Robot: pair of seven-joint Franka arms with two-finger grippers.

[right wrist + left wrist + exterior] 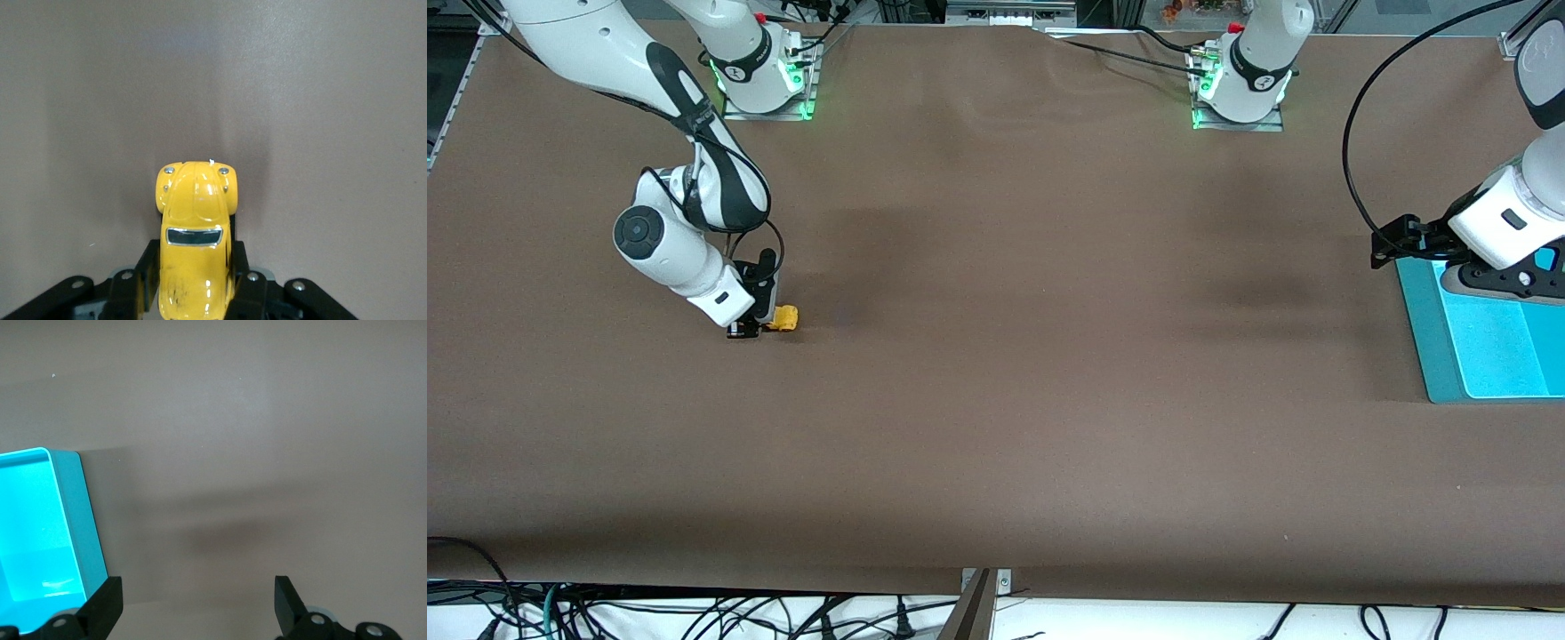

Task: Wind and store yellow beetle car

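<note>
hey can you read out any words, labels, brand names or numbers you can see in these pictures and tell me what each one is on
No text can be read in any view.
Right arm base: a small round dark mark, too small to read.
Left arm base: the same kind of mark, too small to read.
Yellow beetle car, clamped in the right gripper: no lettering, only dark scuffs.
Turquoise tray, below the open left gripper: plain, no label.
Table: plain brown.

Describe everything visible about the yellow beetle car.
The yellow beetle car is a small, glossy toy, plastic or painted metal by its look, with a rounded hood, two small silver headlights and a dark windshield. The right gripper is shut on its sides, low at the brown table toward the right arm's end. Its wheels are hidden.
</note>
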